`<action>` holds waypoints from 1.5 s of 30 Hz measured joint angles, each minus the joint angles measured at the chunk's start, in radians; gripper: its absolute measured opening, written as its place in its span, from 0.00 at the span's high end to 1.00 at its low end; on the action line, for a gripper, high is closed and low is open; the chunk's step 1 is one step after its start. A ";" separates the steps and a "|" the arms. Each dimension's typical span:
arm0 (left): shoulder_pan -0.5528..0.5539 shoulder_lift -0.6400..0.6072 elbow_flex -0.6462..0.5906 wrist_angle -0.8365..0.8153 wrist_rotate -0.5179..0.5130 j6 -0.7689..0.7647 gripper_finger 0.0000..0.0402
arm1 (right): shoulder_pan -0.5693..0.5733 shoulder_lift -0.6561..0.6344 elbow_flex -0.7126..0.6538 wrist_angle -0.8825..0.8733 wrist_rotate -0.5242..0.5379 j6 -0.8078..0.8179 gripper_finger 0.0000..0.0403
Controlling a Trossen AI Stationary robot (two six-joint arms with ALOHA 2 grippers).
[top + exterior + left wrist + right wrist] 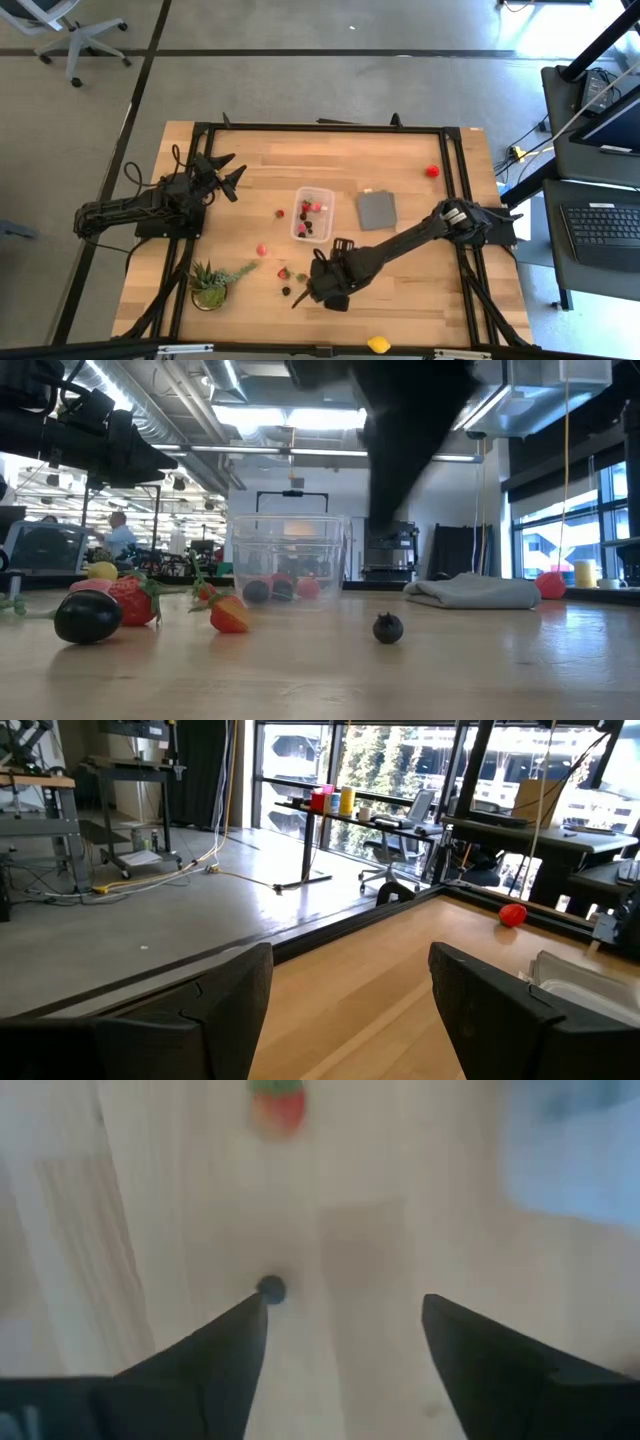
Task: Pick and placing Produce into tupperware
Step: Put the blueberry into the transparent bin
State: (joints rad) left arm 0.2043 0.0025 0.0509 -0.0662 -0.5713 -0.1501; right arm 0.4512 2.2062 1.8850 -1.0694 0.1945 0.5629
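Observation:
The clear tupperware [311, 215] [288, 560] stands mid-table with several red and dark pieces inside. Loose produce lies around it: a small dark berry [286, 291] [271, 1289] [388, 627], a strawberry [283, 272] [278, 1110], red pieces [262, 249] [280, 213], and one far-right red piece [432, 171] [512, 914]. My right gripper [308, 291] [345, 1305] hovers open above the table near the dark berry, which sits just off one fingertip. My left gripper [232, 178] [350, 960] waits open at the table's left.
A flat grey square piece [376, 210] lies right of the tub. A green spiky potted plant [210, 285] stands near the near-left corner. A yellow piece [378, 344] sits at the near edge. A black frame [330, 127] borders the table.

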 joint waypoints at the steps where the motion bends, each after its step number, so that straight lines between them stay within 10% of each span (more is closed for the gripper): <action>1: 0.000 0.000 0.000 0.000 0.000 0.000 0.35 | 0.001 0.000 -0.028 0.027 -0.003 -0.020 0.31; 23: 0.000 0.000 0.000 0.000 0.000 0.000 0.35 | 0.018 0.014 -0.224 0.300 -0.065 -0.079 0.33; 45: 0.000 0.000 0.000 0.000 0.000 -0.004 0.35 | 0.017 0.027 -0.221 0.303 -0.107 -0.043 0.88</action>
State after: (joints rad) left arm 0.2044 0.0028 0.0509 -0.0663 -0.5709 -0.1539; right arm 0.4679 2.2333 1.6638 -0.7661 0.0879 0.5204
